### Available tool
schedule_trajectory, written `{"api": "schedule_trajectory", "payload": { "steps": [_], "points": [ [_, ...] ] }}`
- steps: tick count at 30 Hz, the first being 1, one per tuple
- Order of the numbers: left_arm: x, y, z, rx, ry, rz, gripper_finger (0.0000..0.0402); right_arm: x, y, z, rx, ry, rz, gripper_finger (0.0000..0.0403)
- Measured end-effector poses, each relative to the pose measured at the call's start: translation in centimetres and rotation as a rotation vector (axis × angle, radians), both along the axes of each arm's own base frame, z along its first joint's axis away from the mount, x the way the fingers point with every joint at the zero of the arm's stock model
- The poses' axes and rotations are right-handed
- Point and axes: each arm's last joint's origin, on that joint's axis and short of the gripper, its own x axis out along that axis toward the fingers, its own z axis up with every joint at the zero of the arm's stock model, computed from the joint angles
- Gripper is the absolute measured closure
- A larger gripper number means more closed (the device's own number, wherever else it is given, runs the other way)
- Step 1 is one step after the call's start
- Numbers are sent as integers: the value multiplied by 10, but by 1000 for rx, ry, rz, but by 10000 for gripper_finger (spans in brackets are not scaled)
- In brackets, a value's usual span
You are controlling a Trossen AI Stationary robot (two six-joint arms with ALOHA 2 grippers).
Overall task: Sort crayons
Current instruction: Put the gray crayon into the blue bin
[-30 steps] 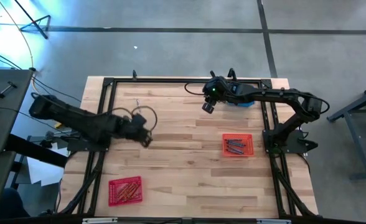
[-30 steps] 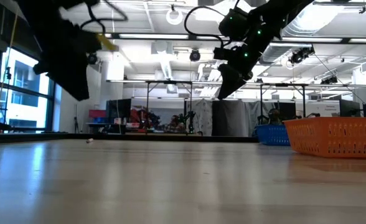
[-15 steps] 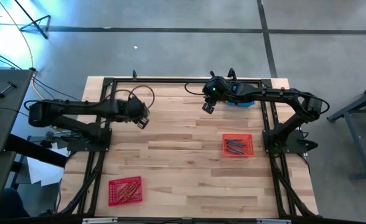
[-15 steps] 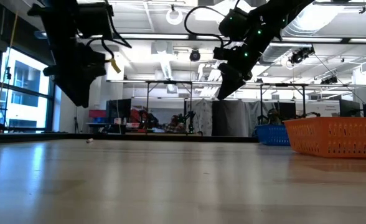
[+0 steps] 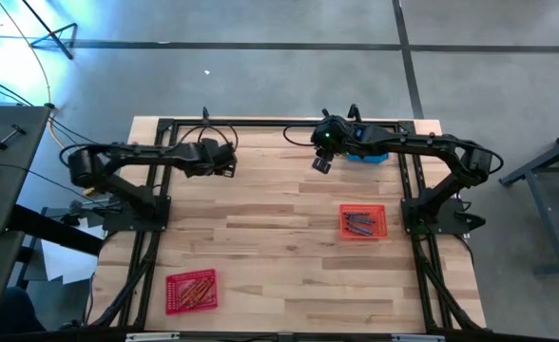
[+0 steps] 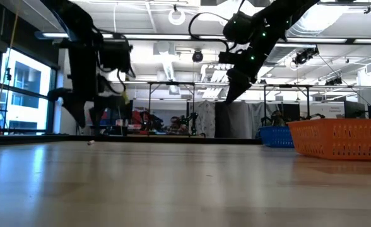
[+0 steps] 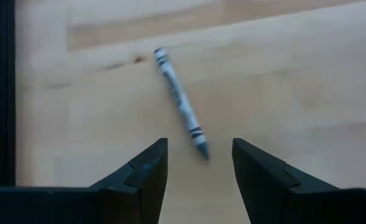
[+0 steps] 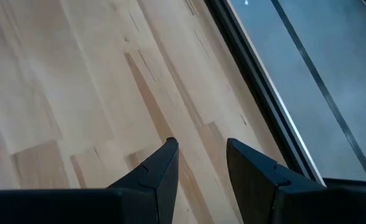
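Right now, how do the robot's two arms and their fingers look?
Both arms are dark, almost black, with jointed segments and looped black cables. The right arm shows a small green light near its wrist. Each gripper, left and right, has two dark, angular, wedge-shaped fingers.

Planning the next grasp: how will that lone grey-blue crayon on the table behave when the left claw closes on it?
The crayon is a thin round stick lying flat, so probably stiff and light, and likely to roll if nudged sideways by the open left claw.
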Motion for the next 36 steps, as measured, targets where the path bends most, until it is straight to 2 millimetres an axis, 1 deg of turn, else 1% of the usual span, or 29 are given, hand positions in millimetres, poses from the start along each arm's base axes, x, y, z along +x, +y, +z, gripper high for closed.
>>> {"api": "schedule_trajectory", "payload": {
  "steps": [5, 9, 14, 20, 29, 32, 36],
  "points": [
    [3, 9, -22, -63, 33, 69, 238, -4, -4, -1, 9, 21, -14, 274],
    [9, 16, -31, -89, -5, 59, 238, -5, -6, -2, 12, 28, -22, 274],
    [12, 25, -32, -88, -58, 56, 238, -5, -6, -2, 12, 27, -21, 274],
    [7, 31, -33, -89, -52, 88, 238, -5, -6, -2, 12, 28, -21, 274],
    [-1, 43, -33, -82, -74, 184, 241, -5, -6, -2, 11, 27, -21, 274],
    [-2, 45, -33, -80, -71, 193, 256, -5, -6, -2, 11, 27, -21, 274],
    [0, 47, -39, -93, -64, 197, 292, -5, -6, -2, 11, 27, -21, 274]
  ]
}}
